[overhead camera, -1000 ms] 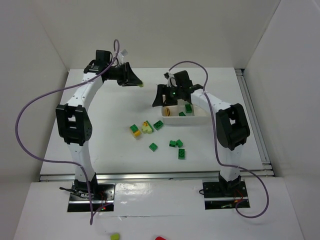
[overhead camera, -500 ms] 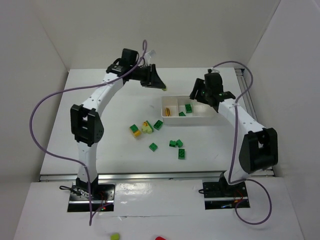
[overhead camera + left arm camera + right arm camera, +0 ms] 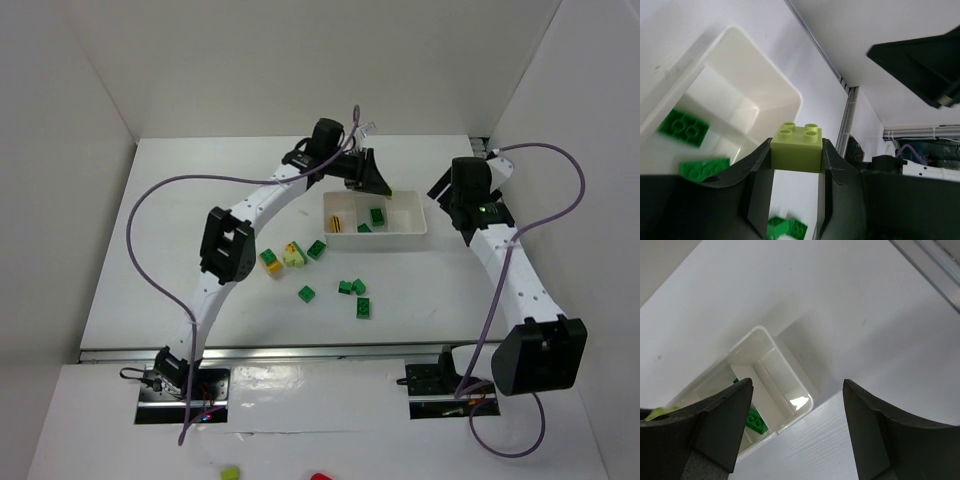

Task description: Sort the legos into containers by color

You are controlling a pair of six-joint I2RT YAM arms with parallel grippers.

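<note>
Left tool [image 3: 796, 152] pinches a pale-green lego [image 3: 796, 145] over the tray [image 3: 760, 75] corner.

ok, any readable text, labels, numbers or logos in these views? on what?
None readable.
Pale yellow-green studded brick clamped in the left gripper: studs look bare, any embossing too small to read.
White divided plastic tray: no label or number visible.
Dark green bricks in the tray: too small to tell.

A robot lab cell: plain white panels [image 3: 300, 60] box in a white table [image 3: 180, 230].
</note>
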